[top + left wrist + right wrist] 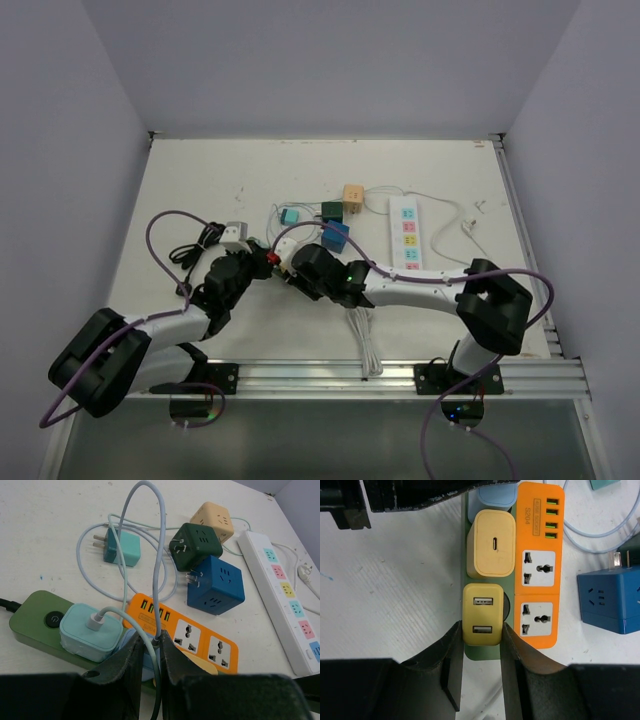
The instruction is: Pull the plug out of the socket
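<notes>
Unplugged stage: right gripper point(481, 632) jaws clamp yellow USB charger point(482, 605), pulled off its socket at green strip's point(506, 611) near end; left gripper point(153, 652) pinches pale cable point(159, 580) above it. Next: carry charger away.

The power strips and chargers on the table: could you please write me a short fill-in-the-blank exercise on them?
The right gripper is shut on the yellow charger, which has ___ USB ports. The socket strip below it is ___. The orange power strip beside it has ___ green USB ports. The left gripper is pinching a pale ___.
Missing words: two; green; four; cable.
</notes>
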